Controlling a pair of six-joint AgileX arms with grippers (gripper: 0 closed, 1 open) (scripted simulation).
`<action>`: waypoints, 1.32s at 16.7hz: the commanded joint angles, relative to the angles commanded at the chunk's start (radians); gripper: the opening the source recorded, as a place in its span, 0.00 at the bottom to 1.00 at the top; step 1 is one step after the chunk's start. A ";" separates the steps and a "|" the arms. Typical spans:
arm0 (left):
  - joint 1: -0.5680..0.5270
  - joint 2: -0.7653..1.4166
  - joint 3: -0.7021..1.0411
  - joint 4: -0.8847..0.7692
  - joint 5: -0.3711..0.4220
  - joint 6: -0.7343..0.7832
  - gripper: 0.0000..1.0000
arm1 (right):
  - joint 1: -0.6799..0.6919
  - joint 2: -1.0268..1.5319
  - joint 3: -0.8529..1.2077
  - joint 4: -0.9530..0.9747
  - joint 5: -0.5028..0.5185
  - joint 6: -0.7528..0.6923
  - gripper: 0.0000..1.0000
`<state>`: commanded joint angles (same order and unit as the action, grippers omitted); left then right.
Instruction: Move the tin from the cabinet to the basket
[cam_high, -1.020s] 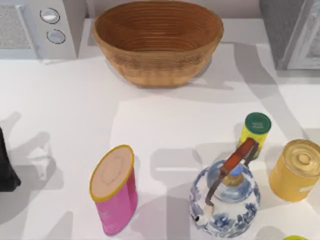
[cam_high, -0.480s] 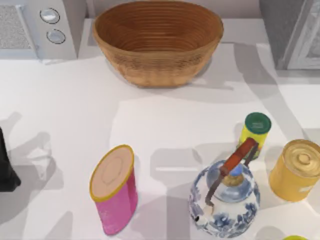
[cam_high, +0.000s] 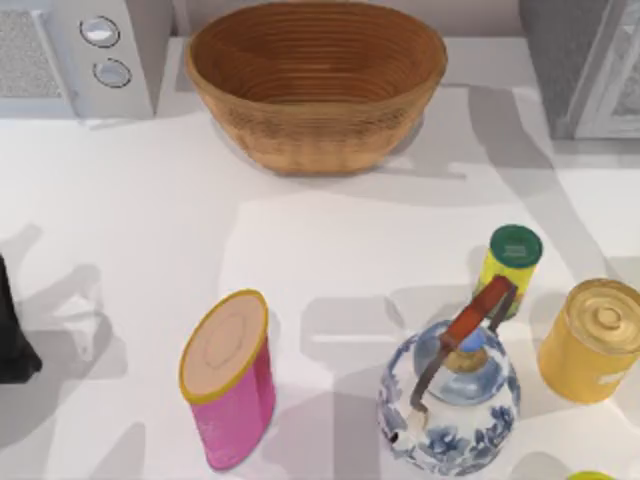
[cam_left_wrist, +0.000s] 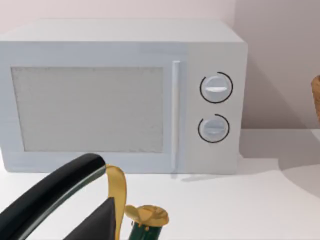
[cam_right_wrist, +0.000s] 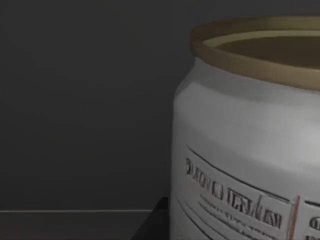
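The tin (cam_right_wrist: 240, 140) stands very close in the right wrist view, against a dark wall: a dull gold rim above a white label with small print and a red mark. The cabinet (cam_high: 570, 70), grey and speckled with a white-framed door panel, is at the table's back right corner in the top view. The basket (cam_high: 315, 130), brown woven wicker with ribbed rings inside, sits at the back centre. A sliver of the basket (cam_left_wrist: 316, 97) also edges the left wrist view.
A light grey microwave (cam_high: 100, 55) with two knobs stands back left. Near the front are a pink canister (cam_high: 230, 400), a blue-white teapot (cam_high: 450, 400), a slim yellow can with green lid (cam_high: 512, 262) and a gold knobbed tin (cam_high: 592, 340). A dark kettle (cam_left_wrist: 75, 200) sits before the microwave (cam_left_wrist: 120, 100).
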<state>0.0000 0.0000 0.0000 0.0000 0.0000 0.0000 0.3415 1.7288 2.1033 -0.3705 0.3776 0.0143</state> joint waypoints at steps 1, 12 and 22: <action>0.000 0.000 0.000 0.000 0.000 0.000 1.00 | 0.000 0.000 0.000 0.000 0.000 0.000 0.00; 0.000 0.000 0.000 0.000 0.000 0.000 1.00 | 0.036 -0.038 -0.002 -0.041 0.040 0.009 0.00; 0.000 0.000 0.000 0.000 0.000 0.000 1.00 | 0.348 -0.355 -0.003 -0.357 0.341 0.000 0.00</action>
<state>0.0000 0.0000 0.0000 0.0000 0.0000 0.0000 0.6899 1.3738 2.1002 -0.7273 0.7186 0.0147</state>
